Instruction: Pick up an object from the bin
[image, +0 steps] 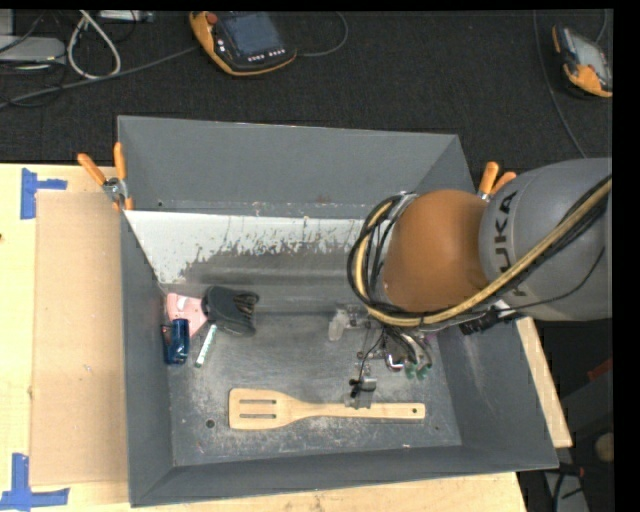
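Bin (290, 190) of grey metal, robot arm (440, 250) leaning over its right edge. A wooden spatula (300, 410) lies along the front edge, the gripper (360, 388) at its handle, open or closed impossible to tell.

Mostly masked by the orange cover (430, 250) and looped cables (362, 262) — the gripper (360, 388) and the right of the bin (290, 365) floor. Partly tucked behind the black object (232, 308) and blue cylinder (177, 340): a pink thing (183, 305), kind unclear. Too small to identify — green bits (417, 370) beside the gripper.
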